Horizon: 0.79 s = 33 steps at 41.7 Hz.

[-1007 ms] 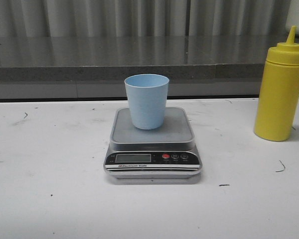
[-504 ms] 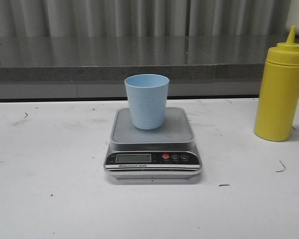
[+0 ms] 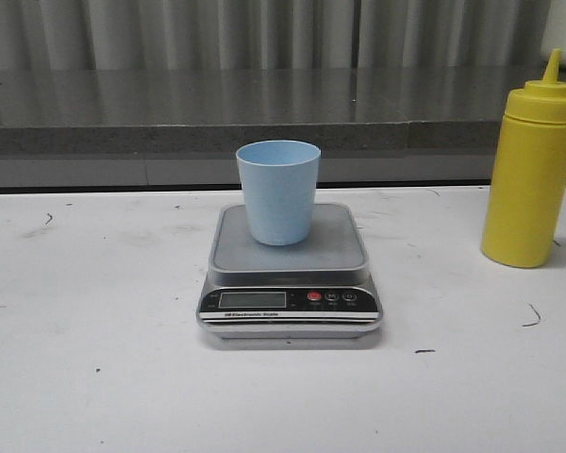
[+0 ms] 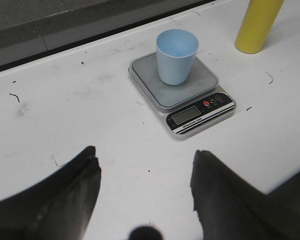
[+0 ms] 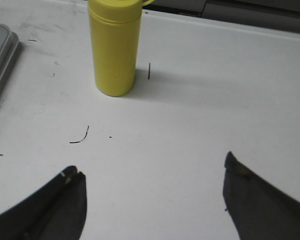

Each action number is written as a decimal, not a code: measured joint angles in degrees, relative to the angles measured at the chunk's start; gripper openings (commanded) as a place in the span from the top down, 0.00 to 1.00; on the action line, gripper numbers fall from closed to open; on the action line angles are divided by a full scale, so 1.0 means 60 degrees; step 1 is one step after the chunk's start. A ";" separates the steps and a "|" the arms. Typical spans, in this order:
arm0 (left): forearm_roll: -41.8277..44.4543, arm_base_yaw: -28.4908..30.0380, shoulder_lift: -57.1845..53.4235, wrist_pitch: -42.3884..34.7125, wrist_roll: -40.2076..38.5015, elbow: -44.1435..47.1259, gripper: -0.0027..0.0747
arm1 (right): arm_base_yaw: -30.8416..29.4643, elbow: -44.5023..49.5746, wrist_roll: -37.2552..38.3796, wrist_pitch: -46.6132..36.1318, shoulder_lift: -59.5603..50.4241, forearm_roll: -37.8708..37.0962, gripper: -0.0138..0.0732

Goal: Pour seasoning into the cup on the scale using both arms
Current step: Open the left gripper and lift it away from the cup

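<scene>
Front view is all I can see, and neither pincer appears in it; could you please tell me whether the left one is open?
Observer: Yes, the left pincer is open and empty, hanging over the table short of the scale.
Operator: Thank you. And the right one?
Observer: The right pincer is open too, holding nothing; the yellow bottle stands upright ahead of it, apart from both fingers.
Operator: Is anything in the cup?
Observer: The left wrist view looks down into the cup; what shows of its inside looks empty.
</scene>
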 measured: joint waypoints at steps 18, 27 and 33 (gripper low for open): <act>0.0000 0.0000 0.0000 0.0000 0.0000 0.0000 0.45 | 0.0748 -0.0462 -0.0021 -0.1396 0.1569 0.0060 0.15; 0.0000 0.0000 0.0000 0.0000 0.0000 0.0000 0.45 | 0.0771 -0.0485 -0.0003 -0.3106 0.2699 0.0848 0.15; 0.0000 0.0000 0.0000 0.0000 0.0000 0.0000 0.45 | 0.0777 -0.0485 -0.0003 -0.3574 0.3798 0.1247 0.15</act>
